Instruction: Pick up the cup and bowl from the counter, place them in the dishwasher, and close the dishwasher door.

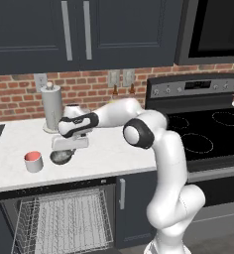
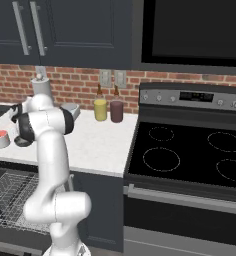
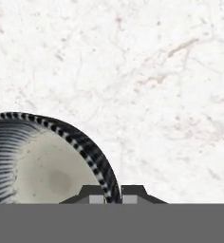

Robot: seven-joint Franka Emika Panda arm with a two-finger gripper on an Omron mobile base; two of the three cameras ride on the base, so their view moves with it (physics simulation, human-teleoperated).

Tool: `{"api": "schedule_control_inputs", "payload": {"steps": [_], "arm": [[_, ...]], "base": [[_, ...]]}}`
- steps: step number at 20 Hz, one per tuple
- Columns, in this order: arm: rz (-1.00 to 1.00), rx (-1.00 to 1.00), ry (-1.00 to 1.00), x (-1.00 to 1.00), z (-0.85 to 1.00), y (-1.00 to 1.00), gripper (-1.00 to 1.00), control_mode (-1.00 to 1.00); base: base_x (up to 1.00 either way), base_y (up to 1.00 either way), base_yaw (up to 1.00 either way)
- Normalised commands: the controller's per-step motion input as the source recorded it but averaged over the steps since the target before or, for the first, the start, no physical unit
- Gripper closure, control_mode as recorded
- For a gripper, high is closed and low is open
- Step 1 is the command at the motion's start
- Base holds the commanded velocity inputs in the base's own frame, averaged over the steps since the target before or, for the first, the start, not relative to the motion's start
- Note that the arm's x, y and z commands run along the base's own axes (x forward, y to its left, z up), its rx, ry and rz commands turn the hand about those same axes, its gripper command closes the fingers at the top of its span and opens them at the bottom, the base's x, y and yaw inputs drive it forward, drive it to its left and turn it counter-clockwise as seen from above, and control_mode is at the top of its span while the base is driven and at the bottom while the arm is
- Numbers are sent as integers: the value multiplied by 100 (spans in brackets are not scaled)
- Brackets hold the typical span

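Though half cut off, bowl [image 3: 47,161] rim between end effector [image 3: 113,193] fingertips.

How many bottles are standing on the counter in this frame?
2. A yellow bottle and a maroon bottle stand side by side on the counter at the brick wall, just left of the stove. The arm could be hiding others.

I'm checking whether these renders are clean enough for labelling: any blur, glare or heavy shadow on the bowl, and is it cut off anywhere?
Left base view: the bowl is small and soft-edged, shaded under the gripper. Right base view: mostly hidden behind the arm. Hand view: sharp, no glare, but cropped by the left and bottom edges.
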Motion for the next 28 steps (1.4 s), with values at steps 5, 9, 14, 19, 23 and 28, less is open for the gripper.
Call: {"api": "schedule_control_inputs", "payload": {"steps": [5, 9, 14, 19, 23, 28], "arm": [[-10, -1, -1, -83, 13, -47, 100, -100], [-3, -9, -3, -100, 18, -1, 100, -100], [-5, -16, -13, -100, 42, 0, 100, -100], [-12, -7, -5, -100, 72, 0, 100, -100], [-14, -1, -2, -100, 57, -1, 100, -100], [-12, -11, 0, -87, 1, 0, 100, -100]], "base": [[0, 0, 0], [0, 0, 0], [0, 0, 0], [0, 0, 0], [0, 0, 0], [0, 0, 0]]}}
